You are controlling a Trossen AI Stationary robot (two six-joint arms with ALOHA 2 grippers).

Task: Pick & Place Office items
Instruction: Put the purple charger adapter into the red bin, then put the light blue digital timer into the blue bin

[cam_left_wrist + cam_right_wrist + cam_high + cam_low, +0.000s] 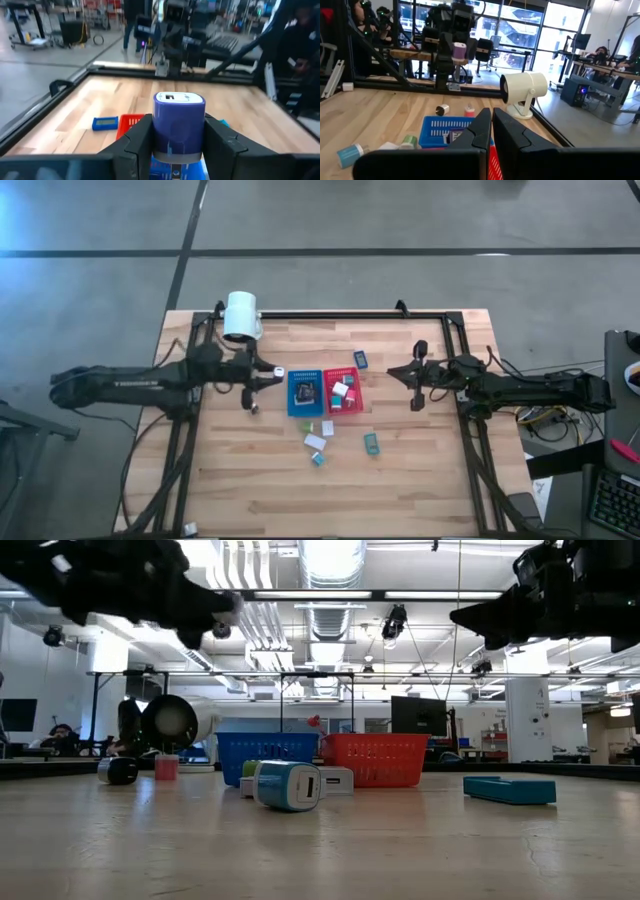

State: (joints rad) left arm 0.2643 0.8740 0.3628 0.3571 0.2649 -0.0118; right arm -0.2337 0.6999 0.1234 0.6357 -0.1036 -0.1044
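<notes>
A purple block [178, 122] sits clamped in the left gripper [177, 145]; the right gripper [491, 131] is closed, empty.

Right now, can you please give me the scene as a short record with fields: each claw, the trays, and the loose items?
left claw: shut on a purple block, above the table just left of the blue tray
right claw: shut, empty, waiting to the right of the red tray
trays: side by side at table centre, both holding small items
loose items: several on the wood in front of the trays, among them a teal block
</notes>
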